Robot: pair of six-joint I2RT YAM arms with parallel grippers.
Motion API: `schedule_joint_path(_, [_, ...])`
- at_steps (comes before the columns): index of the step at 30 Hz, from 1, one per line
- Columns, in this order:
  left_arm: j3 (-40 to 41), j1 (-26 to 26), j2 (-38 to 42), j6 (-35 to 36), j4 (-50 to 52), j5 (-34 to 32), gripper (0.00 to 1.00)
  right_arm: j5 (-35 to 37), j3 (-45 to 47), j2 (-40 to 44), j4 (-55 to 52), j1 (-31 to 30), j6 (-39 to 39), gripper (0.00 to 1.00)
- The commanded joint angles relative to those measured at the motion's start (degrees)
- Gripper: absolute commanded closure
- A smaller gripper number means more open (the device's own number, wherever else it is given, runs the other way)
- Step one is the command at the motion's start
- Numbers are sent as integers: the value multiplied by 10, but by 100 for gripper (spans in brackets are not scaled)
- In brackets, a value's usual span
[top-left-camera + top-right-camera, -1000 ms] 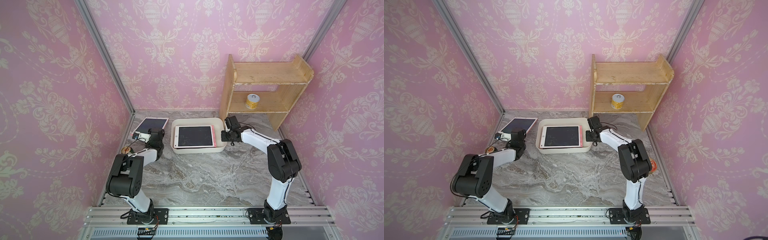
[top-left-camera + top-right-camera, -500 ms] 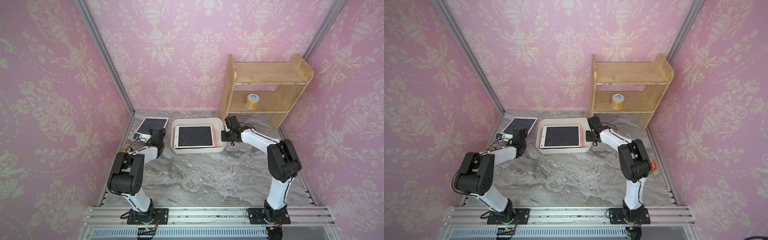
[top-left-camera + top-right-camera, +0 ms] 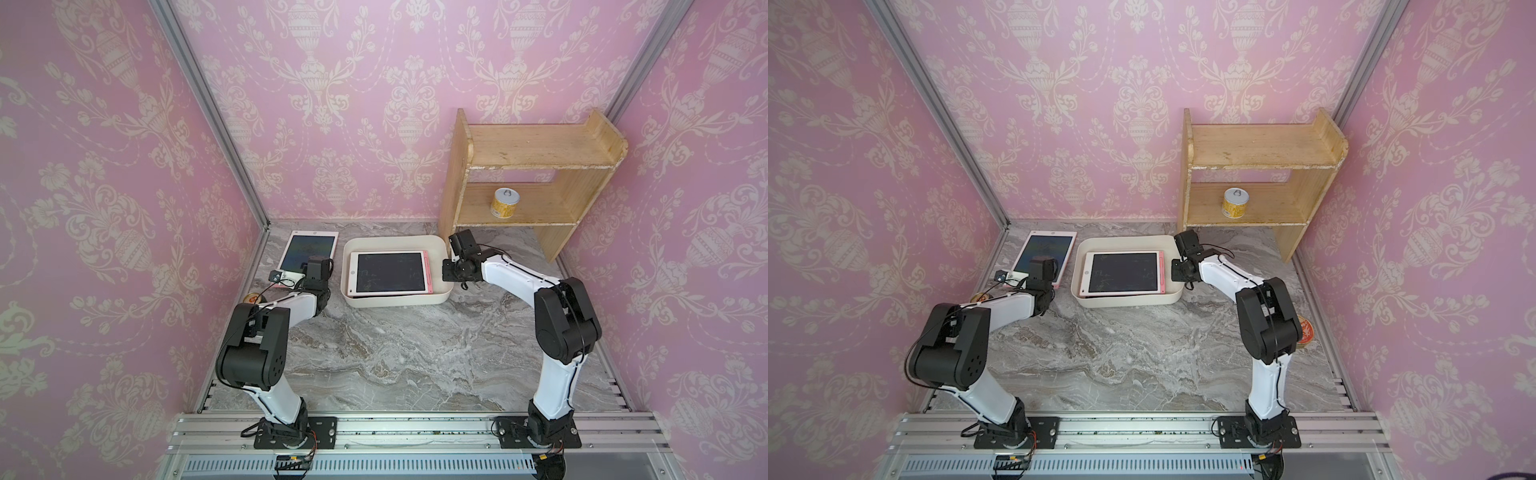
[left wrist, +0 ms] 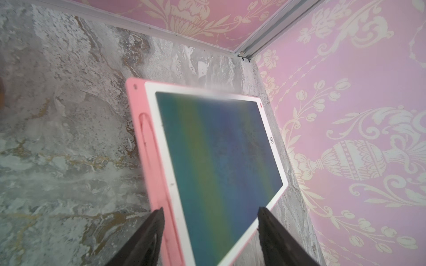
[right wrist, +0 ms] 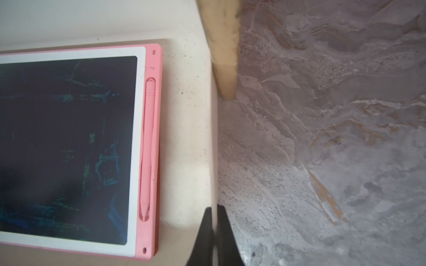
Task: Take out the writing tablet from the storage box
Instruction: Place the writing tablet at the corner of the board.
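Grips are settled by wrist views alone: left hand [image 4: 211,209] spread above the tablet [image 4: 216,161] at the surface's [image 4: 69,138] far-left corner, right hand [image 5: 214,207] pinched onto the storage box [image 5: 189,138] wall.

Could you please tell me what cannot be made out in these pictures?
Left gripper: in both top views its fingers are hidden under its wrist.
Writing tablet on the table: the left wrist view's edge cuts off its near end.
Storage box: the tablet inside hides what lies beneath.
Orange round object: half hidden behind the right arm.
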State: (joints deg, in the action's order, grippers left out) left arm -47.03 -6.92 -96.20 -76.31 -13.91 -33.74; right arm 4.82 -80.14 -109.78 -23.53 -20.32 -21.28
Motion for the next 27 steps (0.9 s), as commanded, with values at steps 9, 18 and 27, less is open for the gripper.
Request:
schedule_joint_path(9, [-19, -17, -8, -17, 34, 21, 31, 23, -32, -7, -18, 14, -41, 100])
schedule_joint_path(18, [-35, -21, 18, 37, 45, 37, 28, 21, -40, -17, -20, 13, -80, 100])
schedule_joint_path(27, [-69, -21, 79, 255, 78, 132, 26, 27, -42, -12, -25, 9, -79, 94])
